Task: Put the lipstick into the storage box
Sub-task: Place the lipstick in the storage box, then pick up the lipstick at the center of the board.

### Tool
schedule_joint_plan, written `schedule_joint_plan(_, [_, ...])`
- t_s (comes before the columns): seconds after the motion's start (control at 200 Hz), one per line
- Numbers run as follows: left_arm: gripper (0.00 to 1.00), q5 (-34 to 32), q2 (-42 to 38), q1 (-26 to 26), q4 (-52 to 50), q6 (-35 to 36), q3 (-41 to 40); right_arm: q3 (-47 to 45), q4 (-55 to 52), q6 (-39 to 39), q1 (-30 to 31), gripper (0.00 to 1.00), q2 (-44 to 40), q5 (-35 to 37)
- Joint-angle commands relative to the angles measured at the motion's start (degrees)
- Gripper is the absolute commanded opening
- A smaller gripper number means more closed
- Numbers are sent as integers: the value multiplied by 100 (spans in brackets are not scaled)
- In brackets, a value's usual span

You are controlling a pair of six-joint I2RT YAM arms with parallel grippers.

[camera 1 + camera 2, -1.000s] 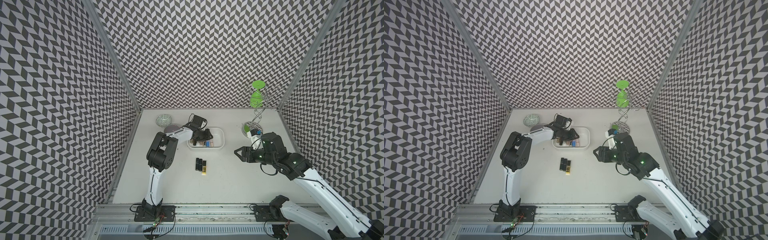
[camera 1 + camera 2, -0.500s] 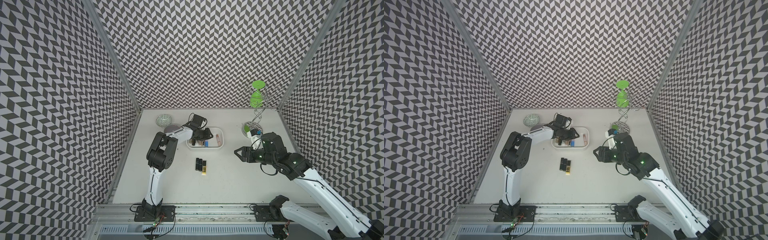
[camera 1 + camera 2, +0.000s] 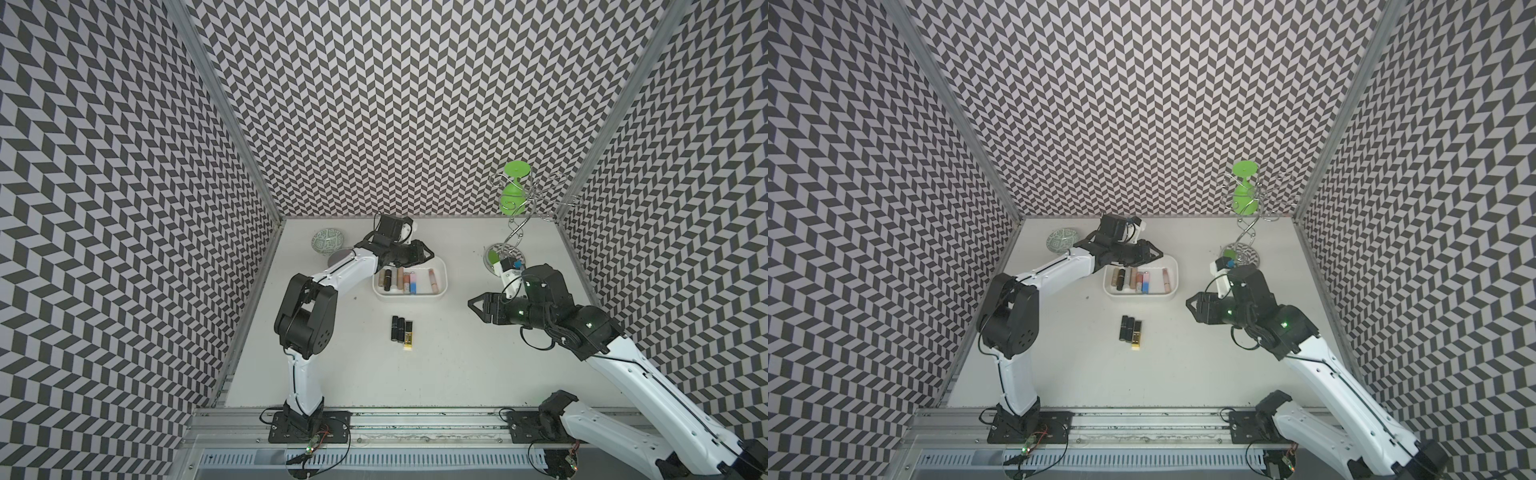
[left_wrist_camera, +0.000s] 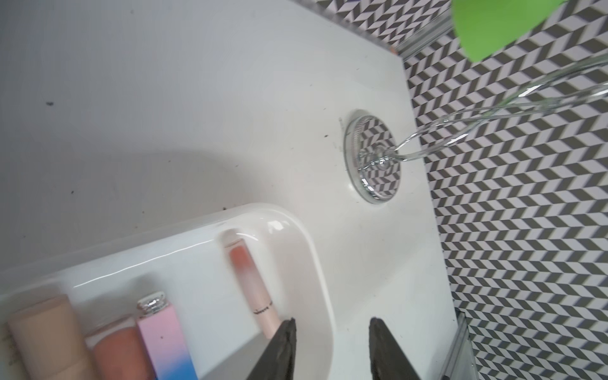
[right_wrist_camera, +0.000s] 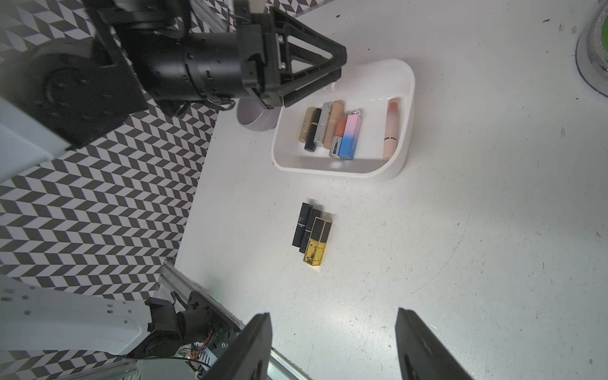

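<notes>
Chevron walls [image 3: 395, 104]; glossy rounded storage box [image 3: 409, 296]; tubular lipstick [image 3: 432, 281].

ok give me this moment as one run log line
left jaws: open, empty, above storage box far rim | right jaws: open, empty | pink lipstick: lying in box | three lipsticks: on table

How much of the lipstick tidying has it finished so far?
Done: several lipsticks lie in the storage box, a pale pink one apart from the rest. In hand: nothing; left fingers hover open over the box's far edge, right fingers open too. Remaining: three dark lipsticks on the table.
</notes>
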Motion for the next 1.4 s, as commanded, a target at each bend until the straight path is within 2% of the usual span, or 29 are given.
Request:
schedule_joint_plan(0.0, [42, 240, -702, -36, 248, -26, -394, -109, 528, 59, -2, 64, 38, -154])
schedule_joint_plan(0.26, [49, 309, -2573, 180, 219, 1, -2113, -284, 1002, 323, 143, 64, 304, -397])
schedule_joint_plan(0.476, [56, 475, -4419, 617, 70, -100, -3709, -290, 1344, 527, 922, 64, 861, -116])
schedule_joint_plan(0.671, [60, 478, -5780, 811, -126, -407, -4702, 13, 1354, 510, 1621, 64, 1824, 256])
schedule_joint_plan(0.891, [72, 141, -7203, 850, -142, -1150, -5572, 649, 802, 272, 2180, 64, 3106, 815])
schedule_joint_plan(1.102, [84, -55, -7832, 850, -572, -1232, -5782, 813, 623, 265, 2497, 68, 3773, 1107])
schedule_joint_plan(1.292, [85, -67, -7818, 859, -718, -1150, -5768, 987, 554, 241, 2797, 76, 4283, 1262])
schedule_joint_plan(1.392, [86, -64, -7814, 864, -748, -1124, -5756, 1109, 526, 232, 2914, 77, 4536, 1353])
